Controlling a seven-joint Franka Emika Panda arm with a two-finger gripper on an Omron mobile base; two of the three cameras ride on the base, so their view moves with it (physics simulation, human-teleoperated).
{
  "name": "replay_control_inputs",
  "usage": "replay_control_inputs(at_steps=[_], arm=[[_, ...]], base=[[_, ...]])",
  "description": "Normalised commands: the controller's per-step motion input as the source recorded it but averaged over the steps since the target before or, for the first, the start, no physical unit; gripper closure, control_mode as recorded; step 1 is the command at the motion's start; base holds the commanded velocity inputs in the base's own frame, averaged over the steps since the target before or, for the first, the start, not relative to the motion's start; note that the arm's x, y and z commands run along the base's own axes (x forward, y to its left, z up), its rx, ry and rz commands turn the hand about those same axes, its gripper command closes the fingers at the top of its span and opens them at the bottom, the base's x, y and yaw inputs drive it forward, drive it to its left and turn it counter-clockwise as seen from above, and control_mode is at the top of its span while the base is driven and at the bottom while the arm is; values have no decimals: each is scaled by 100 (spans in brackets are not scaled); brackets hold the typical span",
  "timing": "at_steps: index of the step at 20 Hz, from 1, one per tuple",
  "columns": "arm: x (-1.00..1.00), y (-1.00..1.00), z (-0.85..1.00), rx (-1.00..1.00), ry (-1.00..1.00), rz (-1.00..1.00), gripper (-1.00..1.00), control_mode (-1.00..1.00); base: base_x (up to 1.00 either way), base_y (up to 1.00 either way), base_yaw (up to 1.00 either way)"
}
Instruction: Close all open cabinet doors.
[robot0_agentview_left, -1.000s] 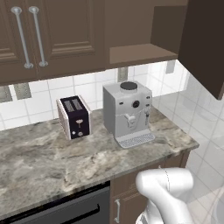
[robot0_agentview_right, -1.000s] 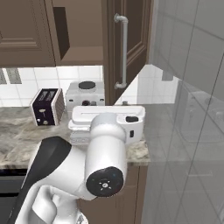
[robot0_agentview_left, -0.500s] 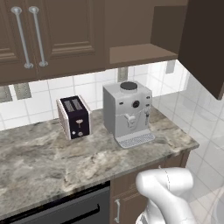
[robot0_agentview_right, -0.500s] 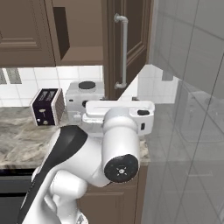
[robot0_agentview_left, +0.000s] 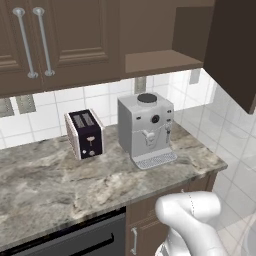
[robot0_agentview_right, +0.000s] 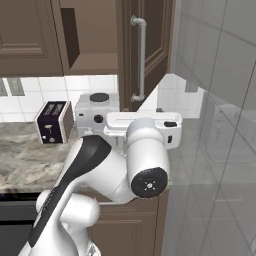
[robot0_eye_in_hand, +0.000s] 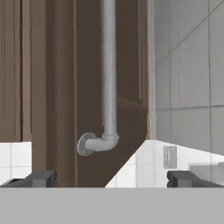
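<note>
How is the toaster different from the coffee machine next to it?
The toaster is dark and low, with two slots on top; the coffee machine is light grey, clearly taller and wider, with a round black lid and a drip tray in front. Both stand upright on the marble counter, apart from each other.

My fingertips show just as dark stubs at the bottom of the hand view, the rest cut off. The open cabinet door runs off the top there, its silver handle too, upper mount unseen. In the right base view my own arm hides part of the coffee machine and the counter behind it. In the left base view the open door is clipped by the top and right edges. The toaster markings are too small to read.
</note>
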Motion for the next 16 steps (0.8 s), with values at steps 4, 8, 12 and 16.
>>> replay_control_inputs(at_steps=[4, 8, 12, 16], arm=[[30, 24, -8, 0, 0, 0, -100, -100], [34, 40, -6, 0, 0, 0, -100, -100], [35, 31, -1, 0, 0, 0, -100, -100], [39, 13, 0, 0, 0, 0, -100, -100]], base=[[0, 0, 0], [0, 0, 0], [0, 0, 0], [0, 0, 0]])
